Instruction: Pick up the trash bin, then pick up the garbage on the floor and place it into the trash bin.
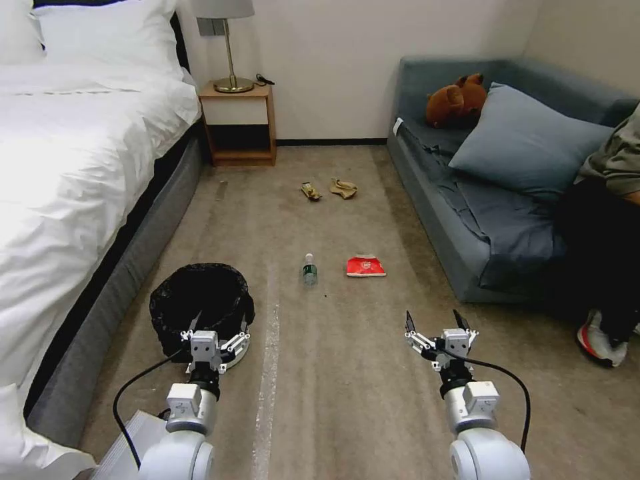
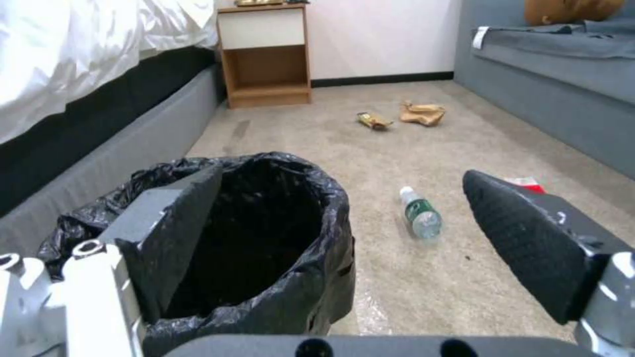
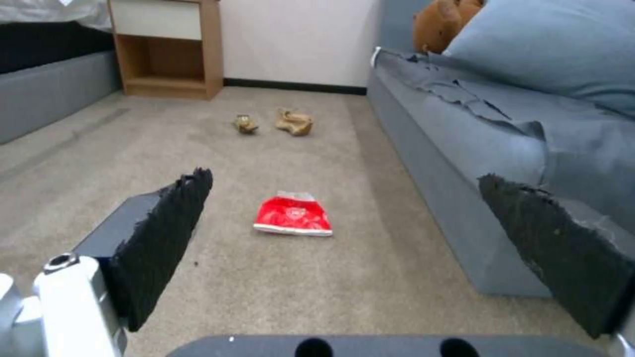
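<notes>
I am positioned in the aisle between the bed (image 1: 80, 147) and the sofa (image 1: 467, 220), with the carpeted floor (image 1: 347, 400) ahead carrying every task item. The trash bin (image 1: 200, 307) stands upright on the floor close to the bed side, its black liner folded over the rim; it has not been lifted. I hold the left end effector (image 1: 215, 333) at the bin's near rim with its fingers spread wide: in the left wrist view one finger (image 2: 178, 223) sits over the liner-covered rim and appears to reach inside the opening, while the other stands well outside the wall, toward the bottle. I judge this a pre-grasp alignment on the rim, since nothing is clamped yet. The right end effector (image 1: 439, 328) hovers above bare carpet, also spread wide and carrying nothing; it is aimed at the red-white packet (image 3: 292, 216), which lies flat between its fingers in the right wrist view, presumably staged for the first pickup once the bin is in hand. The clear bottle (image 1: 309, 269) lies on its side just beside the packet, between bin and sofa. Farther off, near the nightstand (image 1: 240, 123), the crumpled tan paper (image 1: 344, 189) and the small snack wrapper (image 1: 311, 192) lie close together.
</notes>
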